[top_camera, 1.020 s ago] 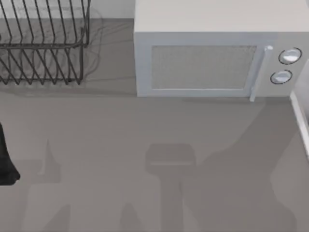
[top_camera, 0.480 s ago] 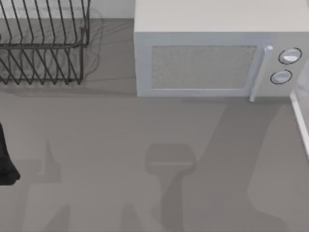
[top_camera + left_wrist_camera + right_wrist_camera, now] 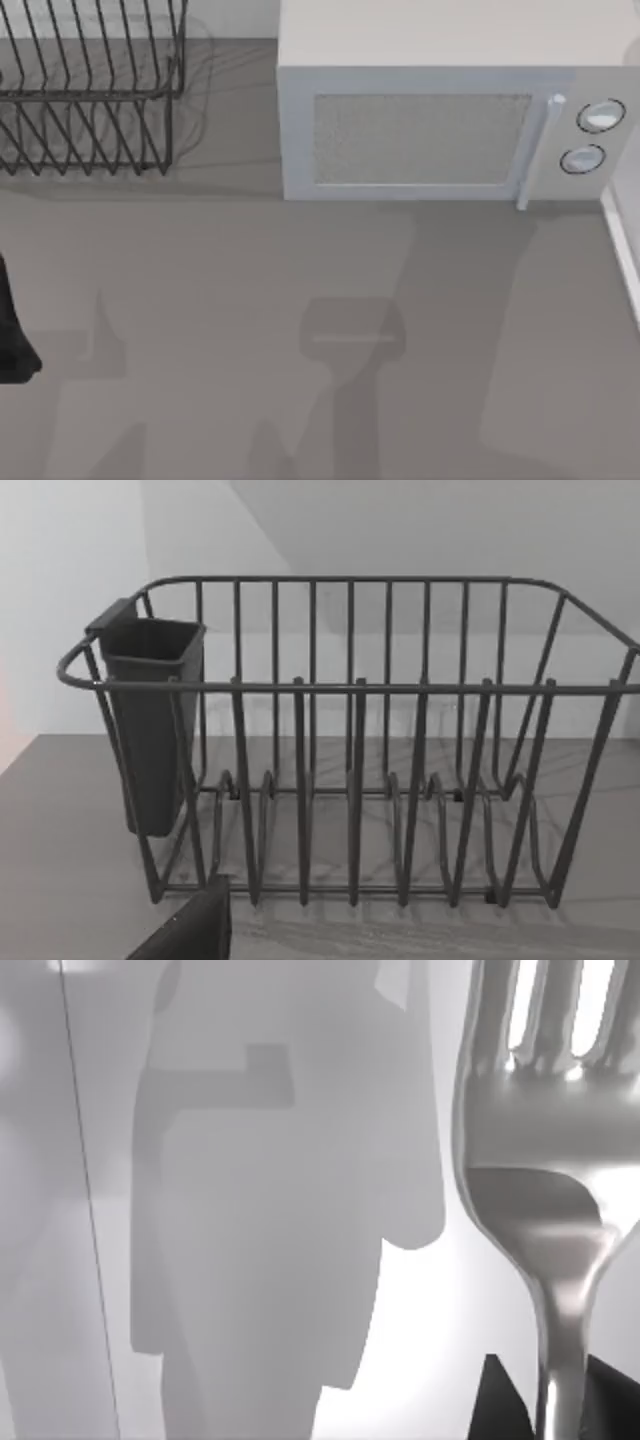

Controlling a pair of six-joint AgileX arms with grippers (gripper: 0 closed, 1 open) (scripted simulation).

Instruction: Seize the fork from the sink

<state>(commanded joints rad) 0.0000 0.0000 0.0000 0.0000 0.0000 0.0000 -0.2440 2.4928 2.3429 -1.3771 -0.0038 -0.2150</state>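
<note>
Right end effector (image 3: pixel 545 1400) clenched on fork (image 3: pixel 540 1160) handle, tines up; left end effector (image 3: pixel 185 935) state can't tell, facing dish rack (image 3: pixel 350 750).

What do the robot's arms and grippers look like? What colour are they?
Very little of them shows. The left arm is a plain black shape at the table's left edge. In the left wrist view a flat, dark grey gripper part pokes in. By the fork, the right gripper shows black pieces. No cables or markings show.
</note>
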